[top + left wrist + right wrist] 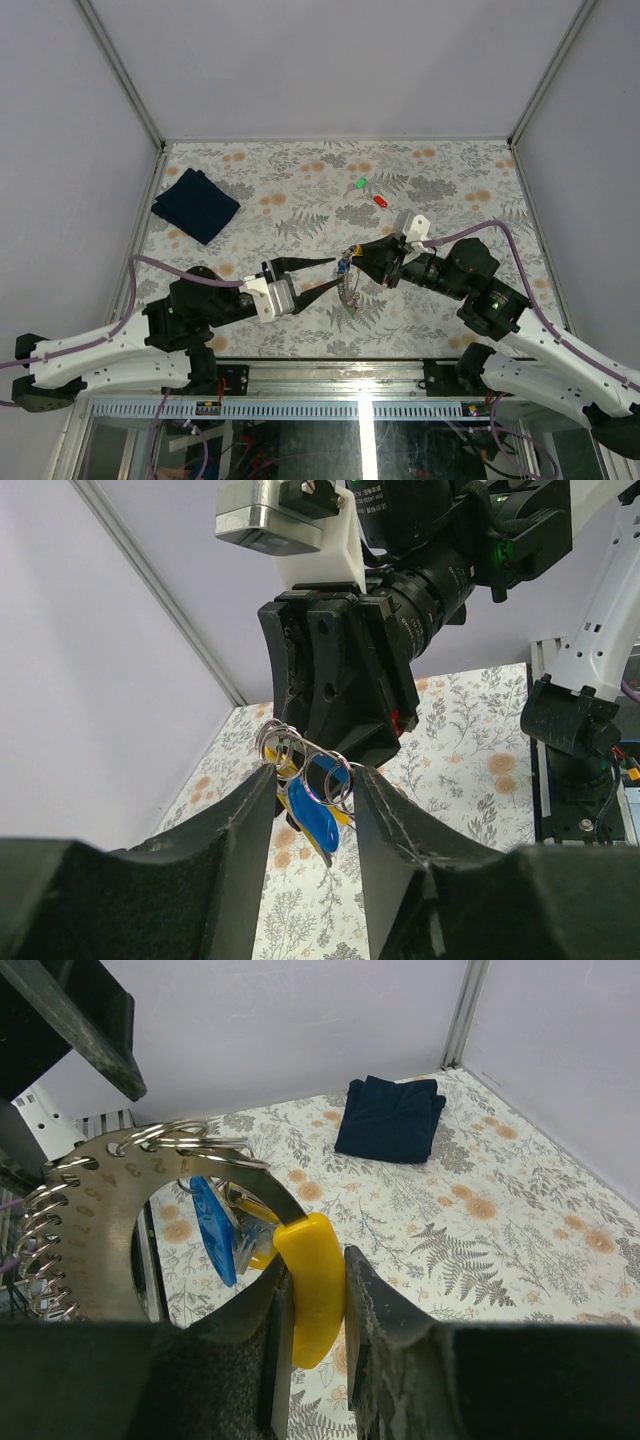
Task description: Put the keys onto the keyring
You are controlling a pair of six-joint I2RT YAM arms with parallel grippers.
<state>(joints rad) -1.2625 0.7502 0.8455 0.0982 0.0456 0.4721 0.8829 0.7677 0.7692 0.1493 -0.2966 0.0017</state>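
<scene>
Above the table's middle the keyring (346, 267) hangs between both grippers, its chain (350, 297) dangling. In the right wrist view my right gripper (316, 1260) is shut on a yellow plastic piece (315, 1305) joined to a flat silvery arc (110, 1160) that carries rings. A blue-tagged key (213, 1230) and a yellow one hang from those rings. In the left wrist view my left gripper (312, 775) stands open, with the silver rings (300, 752) at its tips and the blue key (318, 820) in the gap. A green key (361, 184) and a red key (380, 200) lie on the table farther back.
A folded dark blue cloth (195, 205) lies at the back left of the floral table cover (450, 180). Grey walls with metal posts close in the back and sides. A wire coil (40, 1250) hangs at the arc's far end.
</scene>
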